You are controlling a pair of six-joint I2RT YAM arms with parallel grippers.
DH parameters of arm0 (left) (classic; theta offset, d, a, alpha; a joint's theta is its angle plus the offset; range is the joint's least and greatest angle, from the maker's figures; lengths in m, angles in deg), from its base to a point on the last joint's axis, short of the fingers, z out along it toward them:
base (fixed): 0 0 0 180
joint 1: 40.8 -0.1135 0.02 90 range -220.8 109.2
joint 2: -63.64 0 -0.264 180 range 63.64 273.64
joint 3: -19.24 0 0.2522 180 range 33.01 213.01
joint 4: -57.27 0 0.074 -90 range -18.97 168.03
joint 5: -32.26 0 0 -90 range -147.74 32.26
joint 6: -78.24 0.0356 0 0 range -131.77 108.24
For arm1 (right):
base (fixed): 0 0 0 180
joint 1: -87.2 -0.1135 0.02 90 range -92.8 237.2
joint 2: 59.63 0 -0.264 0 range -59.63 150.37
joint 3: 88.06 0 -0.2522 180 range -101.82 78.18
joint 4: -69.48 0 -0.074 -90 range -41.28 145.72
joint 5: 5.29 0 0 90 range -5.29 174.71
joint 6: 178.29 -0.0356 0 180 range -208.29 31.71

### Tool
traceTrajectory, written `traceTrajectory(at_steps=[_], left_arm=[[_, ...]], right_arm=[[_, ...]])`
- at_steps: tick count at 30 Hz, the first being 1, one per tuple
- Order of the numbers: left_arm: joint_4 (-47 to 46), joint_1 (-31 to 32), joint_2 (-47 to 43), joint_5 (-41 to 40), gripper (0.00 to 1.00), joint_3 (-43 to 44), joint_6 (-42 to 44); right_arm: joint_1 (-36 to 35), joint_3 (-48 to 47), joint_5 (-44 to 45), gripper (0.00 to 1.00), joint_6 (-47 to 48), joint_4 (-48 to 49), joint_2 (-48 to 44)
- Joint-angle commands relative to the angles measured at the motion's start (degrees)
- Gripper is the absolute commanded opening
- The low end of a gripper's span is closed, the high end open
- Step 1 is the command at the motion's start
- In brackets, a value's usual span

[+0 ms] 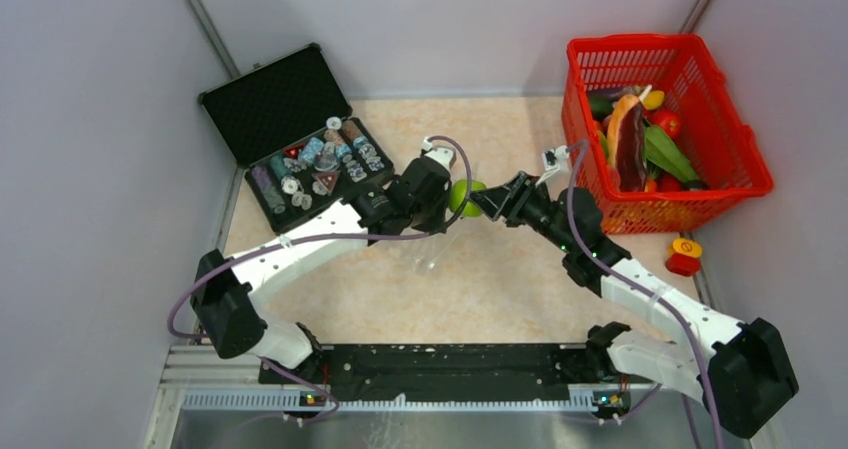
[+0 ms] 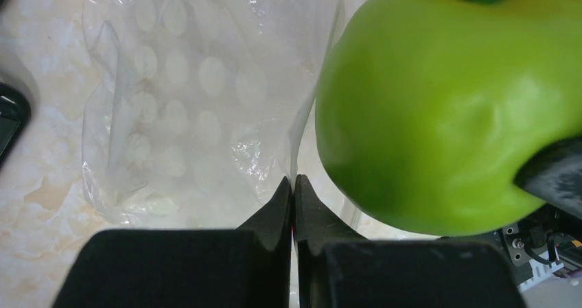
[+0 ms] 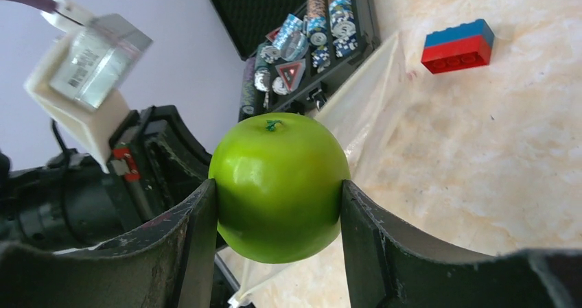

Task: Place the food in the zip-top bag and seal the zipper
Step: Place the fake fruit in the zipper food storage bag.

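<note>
One green apple is clamped between the two right fingers, held off the table, with its leaf stub on the side far from the right palm. Right gripper is spread just wide enough to take the fruit, both pads touching its sides. The apple hangs close beside the left fingertips, to their right and slightly ahead in the left wrist view; contact with them not visible.

Left gripper is pinched fully together on a thin edge of the clear bag, and the film runs straight out of the tips and away. The rest of the bag spreads ahead and to the left of the left fingers, crinkly, over the table. Whether the bag mouth is open, cannot tell. Zipper strip too faint to pick out.

Beyond the right fingertips, past the apple, a black case lies open with chips and flat game pieces inside. Ahead and to the right of the right fingers a red-and-blue brick lies on the table.

Well apart from both grippers, on the right gripper's outer side, a red basket holds the other toy fruits and vegetables. A small red-and-yellow toy sits on the table just beside the basket.
</note>
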Motion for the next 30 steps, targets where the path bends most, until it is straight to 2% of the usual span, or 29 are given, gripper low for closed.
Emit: traceTrajectory(at_steps=[1,12,17,21,23,26,30], left_arm=[[-1.5,0.0,-1.5,-1.8,0.0,2.6,-1.1],[-3.2,0.0,-2.9,0.2,0.0,3.3,-2.2],[-4.7,0.0,-4.0,0.5,0.0,2.9,-2.6],[-5.4,-0.1,-4.1,1.1,0.0,2.9,-2.5],[-5.6,0.0,-3.9,1.6,0.0,2.8,-2.6],[-5.5,-0.1,-4.1,1.3,0.0,2.8,-2.6],[-4.8,-0.1,-5.1,-1.0,0.0,2.5,-2.4]], right_arm=[[-0.9,1.1,1.9,0.17,1.7,-0.6,-1.0],[-1.0,0.3,2.8,0.17,8.2,-6.1,-0.4],[-2.9,-3.3,6.5,0.19,12.2,-13.0,2.0],[-3.5,-4.6,5.4,0.25,14.3,-12.8,2.0],[-3.7,-5.3,4.5,0.31,15.2,-12.2,1.8],[-3.8,-6.3,3.5,0.53,14.9,-12.3,1.9],[-3.8,-5.9,1.6,0.7,13.7,-10.3,1.1]])
